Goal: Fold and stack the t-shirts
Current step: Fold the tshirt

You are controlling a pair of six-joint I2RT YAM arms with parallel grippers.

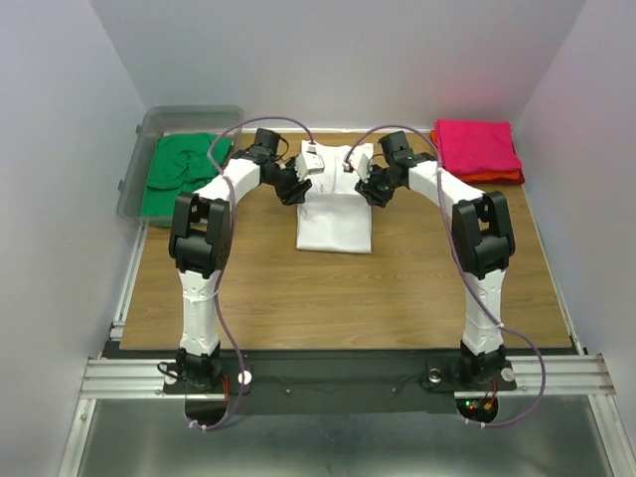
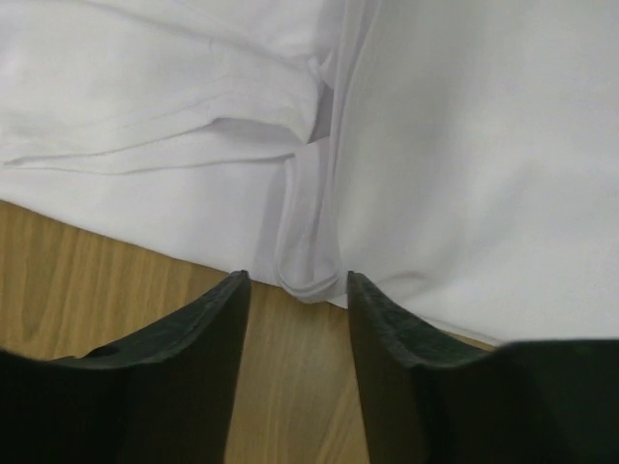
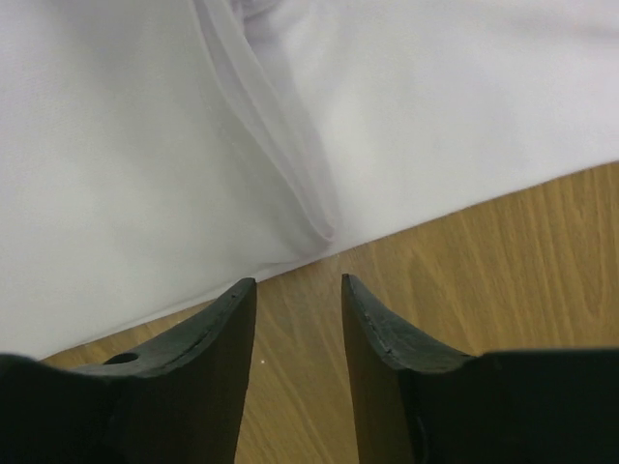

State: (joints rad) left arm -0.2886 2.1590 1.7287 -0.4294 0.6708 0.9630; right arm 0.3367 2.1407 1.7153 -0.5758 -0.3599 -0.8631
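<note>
Left claw [image 2: 295, 280] and right claw [image 3: 298, 282] of mine are spread, holding nothing, at the edges of the partly folded white cloth t-shirt [image 1: 335, 224] in the middle of the wooden surface [image 1: 328, 298]; I judge the folded magenta pink t-shirt [image 1: 475, 146] over the red-orange t-shirt [image 1: 489, 178] done, and the green t-shirt [image 1: 179, 174] in the clear grey plastic bin [image 1: 189, 111] not yet.

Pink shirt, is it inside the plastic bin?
No, the pink shirt lies on a red-orange shirt on the table, outside the bin.

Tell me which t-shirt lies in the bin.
The green t-shirt, in the grey bin far left; the white one lies mid-table, the pink one far right.
</note>
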